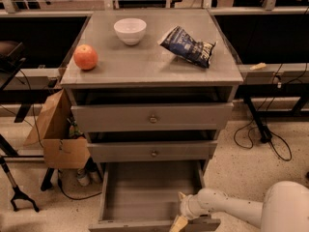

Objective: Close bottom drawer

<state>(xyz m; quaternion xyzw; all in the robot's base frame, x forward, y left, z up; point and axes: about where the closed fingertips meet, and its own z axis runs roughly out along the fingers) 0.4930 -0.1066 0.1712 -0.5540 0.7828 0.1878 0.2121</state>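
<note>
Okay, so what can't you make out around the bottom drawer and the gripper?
Camera view: bottom drawer front face, mostly cut off by the lower frame edge.
Gripper, at the drawer's front edge: whether it touches the front, cut off by the same edge.
Top drawer and middle drawer interiors, hidden by the cabinet top and the drawer above.
</note>
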